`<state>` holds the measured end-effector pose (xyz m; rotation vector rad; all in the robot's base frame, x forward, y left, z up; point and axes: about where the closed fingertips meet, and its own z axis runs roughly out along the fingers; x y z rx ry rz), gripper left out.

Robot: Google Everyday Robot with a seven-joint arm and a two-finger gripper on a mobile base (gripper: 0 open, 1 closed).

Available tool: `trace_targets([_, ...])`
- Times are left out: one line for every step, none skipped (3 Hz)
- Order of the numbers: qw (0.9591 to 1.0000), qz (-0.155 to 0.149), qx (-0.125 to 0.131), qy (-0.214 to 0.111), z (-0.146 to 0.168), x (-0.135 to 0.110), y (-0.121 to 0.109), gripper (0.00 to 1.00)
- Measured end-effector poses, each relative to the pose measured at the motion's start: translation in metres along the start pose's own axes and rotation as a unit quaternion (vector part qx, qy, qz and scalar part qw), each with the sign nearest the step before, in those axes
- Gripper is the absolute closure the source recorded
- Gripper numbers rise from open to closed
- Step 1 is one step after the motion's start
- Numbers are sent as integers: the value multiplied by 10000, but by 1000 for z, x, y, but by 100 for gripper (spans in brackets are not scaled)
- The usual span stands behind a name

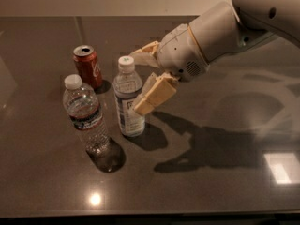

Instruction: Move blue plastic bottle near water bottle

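Note:
The blue plastic bottle (128, 103), pale blue-tinted with a white cap and a tall white label, stands upright on the dark table (211, 182). The water bottle (86, 115), clear and ribbed with a dark label band, stands upright just to its left, a small gap between them. My gripper (137, 82) reaches in from the right. Its fingers sit on either side of the blue plastic bottle's upper body, one behind the neck and one in front (154, 95). They look fully spread, loosely framing the bottle.
A red soda can (87, 65) stands behind the two bottles, at the back left. The arm (220, 32) spans the upper right. Bright light reflections lie on the table at the front and right.

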<state>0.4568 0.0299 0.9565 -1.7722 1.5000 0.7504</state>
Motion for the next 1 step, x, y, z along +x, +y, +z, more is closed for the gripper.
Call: trace_targets([10000, -1, 0, 0, 0, 0, 0, 0])
